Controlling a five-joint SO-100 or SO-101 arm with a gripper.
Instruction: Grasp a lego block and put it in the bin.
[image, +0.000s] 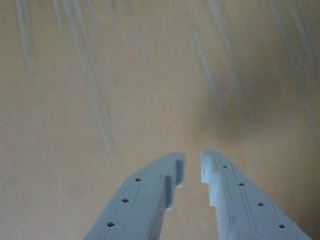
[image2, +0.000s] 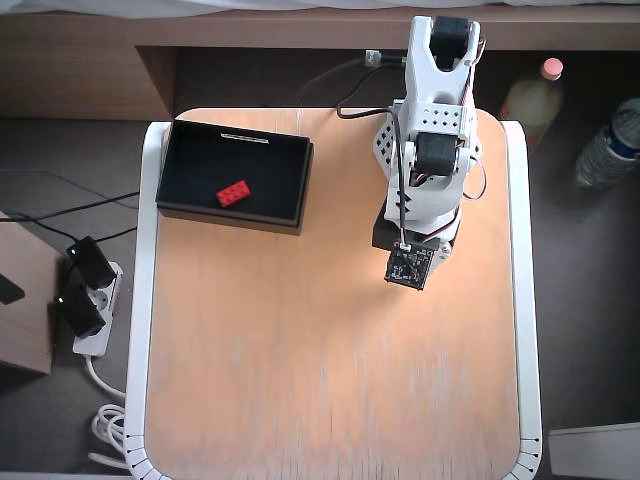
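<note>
Overhead view: block, red, lies inside bin at upper left of frame; task appears complete. Arm folded at upper right; gripper hidden beneath wrist there. Wrist view: gripper at lower centre, jaws narrow, a slim gap between the tips, nothing held; bare table beyond, blurred, so height above it is uncertain. Risks: a low sweep toward upper left could knock the bin or tip the block out; cables at left edge could snag.
</note>
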